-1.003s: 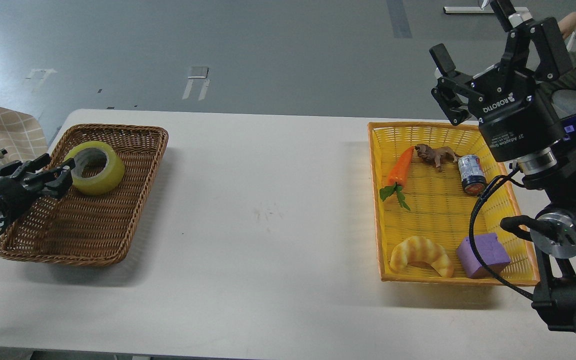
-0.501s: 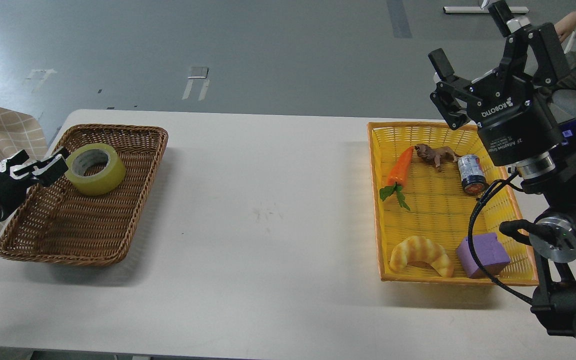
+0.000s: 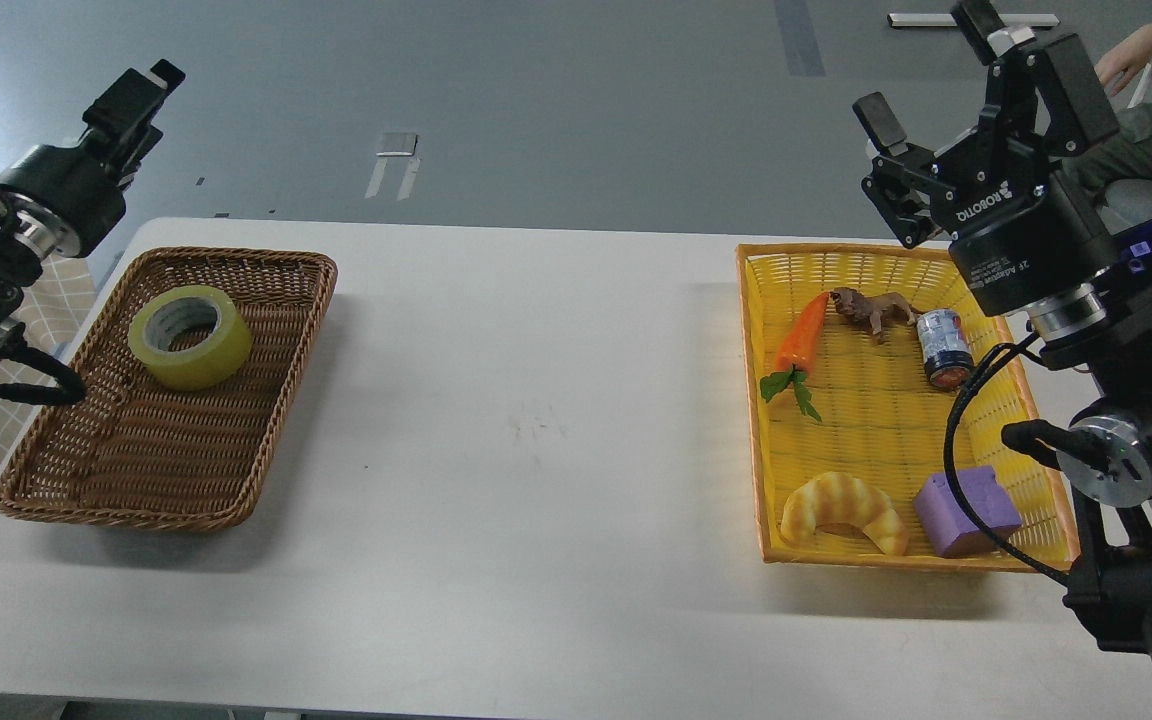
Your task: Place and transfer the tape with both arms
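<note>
The tape (image 3: 190, 336) lies flat in the brown wicker basket (image 3: 56, 495) near the table's (image 3: 536, 450) left edge, toward the far-left corner, its core axis vertical and opening facing up. The left gripper (image 3: 136, 95) is raised clear of it, holding nothing; whether its fingers are apart cannot be told. The right gripper (image 3: 936, 95), fingers spread, holds nothing above the yellow basket (image 3: 751, 400). Placement appears complete; any next move calls for regrasping across the roll's wall.
</note>
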{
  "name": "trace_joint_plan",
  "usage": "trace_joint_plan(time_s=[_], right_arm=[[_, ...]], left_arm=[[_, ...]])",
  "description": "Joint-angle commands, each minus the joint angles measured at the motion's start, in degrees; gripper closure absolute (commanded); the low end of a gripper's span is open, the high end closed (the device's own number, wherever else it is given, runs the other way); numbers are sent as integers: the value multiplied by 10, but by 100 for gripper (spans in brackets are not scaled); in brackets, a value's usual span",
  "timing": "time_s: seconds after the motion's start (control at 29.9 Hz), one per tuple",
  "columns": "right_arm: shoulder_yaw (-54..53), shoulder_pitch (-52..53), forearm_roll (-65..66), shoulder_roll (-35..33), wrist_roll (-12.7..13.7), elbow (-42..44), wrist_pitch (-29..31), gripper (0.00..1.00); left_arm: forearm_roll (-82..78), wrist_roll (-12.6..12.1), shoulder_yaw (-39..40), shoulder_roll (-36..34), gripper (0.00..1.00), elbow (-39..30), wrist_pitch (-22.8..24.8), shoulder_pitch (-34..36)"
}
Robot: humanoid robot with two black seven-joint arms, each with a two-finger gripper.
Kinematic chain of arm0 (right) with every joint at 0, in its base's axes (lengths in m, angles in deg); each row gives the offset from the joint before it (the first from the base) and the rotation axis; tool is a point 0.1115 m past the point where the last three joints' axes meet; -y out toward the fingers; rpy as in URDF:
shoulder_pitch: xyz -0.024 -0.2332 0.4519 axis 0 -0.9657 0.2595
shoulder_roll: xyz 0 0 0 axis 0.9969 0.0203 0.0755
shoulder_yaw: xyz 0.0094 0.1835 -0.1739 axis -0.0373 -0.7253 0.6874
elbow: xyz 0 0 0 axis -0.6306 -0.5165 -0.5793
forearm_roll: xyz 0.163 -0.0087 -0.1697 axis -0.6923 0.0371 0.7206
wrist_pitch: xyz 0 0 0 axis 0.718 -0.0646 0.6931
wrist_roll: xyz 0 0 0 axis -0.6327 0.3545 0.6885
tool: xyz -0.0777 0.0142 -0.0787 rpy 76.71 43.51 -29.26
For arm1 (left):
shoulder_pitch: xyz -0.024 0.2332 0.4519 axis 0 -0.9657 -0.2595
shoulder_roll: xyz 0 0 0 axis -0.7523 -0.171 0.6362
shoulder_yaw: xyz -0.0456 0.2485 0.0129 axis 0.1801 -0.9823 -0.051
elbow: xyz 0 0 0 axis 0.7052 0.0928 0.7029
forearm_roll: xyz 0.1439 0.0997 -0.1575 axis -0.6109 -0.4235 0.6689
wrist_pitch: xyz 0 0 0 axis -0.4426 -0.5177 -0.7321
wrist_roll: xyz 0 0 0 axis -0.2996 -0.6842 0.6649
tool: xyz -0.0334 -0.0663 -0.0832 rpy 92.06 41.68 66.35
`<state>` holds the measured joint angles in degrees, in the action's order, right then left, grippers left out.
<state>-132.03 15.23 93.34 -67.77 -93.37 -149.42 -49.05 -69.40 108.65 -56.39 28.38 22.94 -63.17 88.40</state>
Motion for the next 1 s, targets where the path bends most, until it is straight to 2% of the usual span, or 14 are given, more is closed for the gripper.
trace_joint_plan(time_s=[0.0, 0.03, 0.07, 0.17, 0.3, 0.5, 0.6, 0.67, 0.8, 0.9, 0.97], right_arm=[[0, 13, 19, -1, 21, 5, -15, 0], [0, 15, 26, -1, 23, 6, -18, 0], [0, 18, 36, 0, 25, 10, -25, 0], [4, 25, 49, 3, 29, 12, -40, 0], [23, 40, 48, 6, 42, 18, -70, 0], [57, 56, 48, 14, 52, 17, -84, 0], [66, 79, 49, 14, 56, 19, -85, 0], [68, 98, 48, 14, 69, 31, -85, 0], [79, 120, 49, 14, 71, 47, -85, 0], [81, 128, 48, 24, 70, 54, -85, 0], [80, 130, 48, 35, 70, 55, -85, 0]], left_arm=[[53, 0, 16, 1, 2, -85, 15, 19], [60, 0, 23, 1, 2, -101, 15, 20], [75, -20, 38, 4, 2, -133, 17, 21], [98, -61, 70, 17, 2, -186, 20, 21], [101, -65, 93, 40, 2, -242, 20, 17], [107, -67, 115, 88, 2, -252, 21, -20], [108, -77, 117, 100, 2, -255, 55, -25], [104, -102, 121, 106, 2, -247, 102, -10], [109, -144, 124, 116, 2, -233, 112, 24], [101, -157, 213, 196, 2, -231, 115, 7], [101, -167, 281, 232, 2, -231, 119, -48]])
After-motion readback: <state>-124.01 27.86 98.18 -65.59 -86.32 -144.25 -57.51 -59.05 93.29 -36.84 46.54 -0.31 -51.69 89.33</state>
